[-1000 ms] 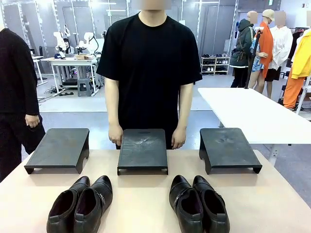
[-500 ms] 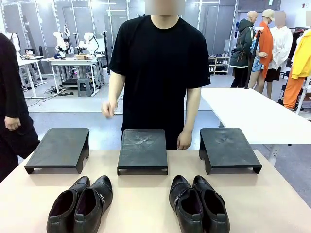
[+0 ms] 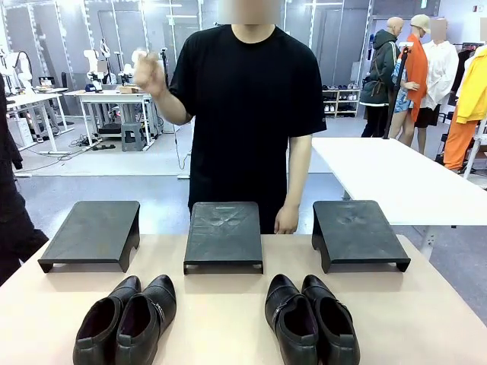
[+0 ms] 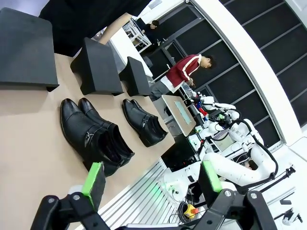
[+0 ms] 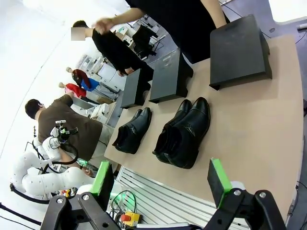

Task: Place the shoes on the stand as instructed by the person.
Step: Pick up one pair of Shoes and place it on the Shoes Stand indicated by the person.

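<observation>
Two pairs of black shoes stand on the tan table near its front edge: a left pair [image 3: 125, 319] and a right pair [image 3: 310, 319], toes toward the stands. Behind them sit three black stands, left [image 3: 91, 232], middle [image 3: 224, 232] and right [image 3: 356, 232], all bare. The person in a black T-shirt stands behind the middle stand, one hand [image 3: 148, 74] raised at shoulder height, the other hand [image 3: 287, 220] hanging by the table edge. My left gripper [image 4: 152, 177] is open in the air short of the left pair [image 4: 93, 134]. My right gripper [image 5: 160, 179] is open in the air short of the right pair [image 5: 184, 134].
A white table [image 3: 396, 179] stands behind at the right. A bystander in black [image 3: 11, 220] is at the picture's left edge. Several dressed mannequins stand far back on the right. Bare tan tabletop [image 3: 221, 312] lies between the two pairs.
The person's hand on the picture's left has lifted from beside the middle stand up to shoulder height. The bystander at the left has moved further out of frame. Shoes and stands have not moved.
</observation>
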You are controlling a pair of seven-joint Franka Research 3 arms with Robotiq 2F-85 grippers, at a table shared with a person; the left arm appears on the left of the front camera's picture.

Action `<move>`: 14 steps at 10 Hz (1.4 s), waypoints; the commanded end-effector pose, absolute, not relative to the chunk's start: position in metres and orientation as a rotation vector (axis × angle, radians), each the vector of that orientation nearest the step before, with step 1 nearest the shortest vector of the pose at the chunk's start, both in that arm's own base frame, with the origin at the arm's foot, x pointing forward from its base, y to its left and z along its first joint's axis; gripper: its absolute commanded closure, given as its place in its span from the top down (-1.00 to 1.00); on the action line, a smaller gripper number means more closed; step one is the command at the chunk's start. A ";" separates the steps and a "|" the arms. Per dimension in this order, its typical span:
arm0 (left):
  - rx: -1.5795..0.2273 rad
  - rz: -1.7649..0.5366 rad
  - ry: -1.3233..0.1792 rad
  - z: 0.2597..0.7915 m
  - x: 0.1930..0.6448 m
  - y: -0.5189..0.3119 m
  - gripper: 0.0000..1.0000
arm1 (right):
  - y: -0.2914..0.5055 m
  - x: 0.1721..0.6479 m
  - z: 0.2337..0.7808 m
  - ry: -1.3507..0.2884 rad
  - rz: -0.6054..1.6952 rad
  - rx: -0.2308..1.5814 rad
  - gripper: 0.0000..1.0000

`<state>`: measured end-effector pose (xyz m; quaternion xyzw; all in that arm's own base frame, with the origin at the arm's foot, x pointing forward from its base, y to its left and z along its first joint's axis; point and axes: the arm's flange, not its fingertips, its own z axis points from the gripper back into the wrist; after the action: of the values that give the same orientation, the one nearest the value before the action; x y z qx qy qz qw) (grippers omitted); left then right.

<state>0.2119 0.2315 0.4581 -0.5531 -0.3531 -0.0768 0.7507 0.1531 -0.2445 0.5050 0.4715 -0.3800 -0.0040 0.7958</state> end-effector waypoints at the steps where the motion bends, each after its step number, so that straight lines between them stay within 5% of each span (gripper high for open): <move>1: -1.219 -0.179 -0.774 0.458 0.211 0.232 1.00 | -0.243 0.154 0.506 -0.835 0.010 1.010 1.00; 10: -1.209 -0.168 -0.771 0.458 0.212 0.231 1.00 | -0.243 0.154 0.506 -0.835 0.010 1.010 1.00; 14: -0.989 -0.373 -0.514 0.536 0.246 0.107 1.00 | -0.243 0.154 0.506 -0.835 0.010 1.010 1.00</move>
<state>0.2430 0.1378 0.5224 -0.4934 -0.2681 -0.1588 0.8120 0.1526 -0.2432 0.5041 0.4706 -0.3797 -0.0033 0.7965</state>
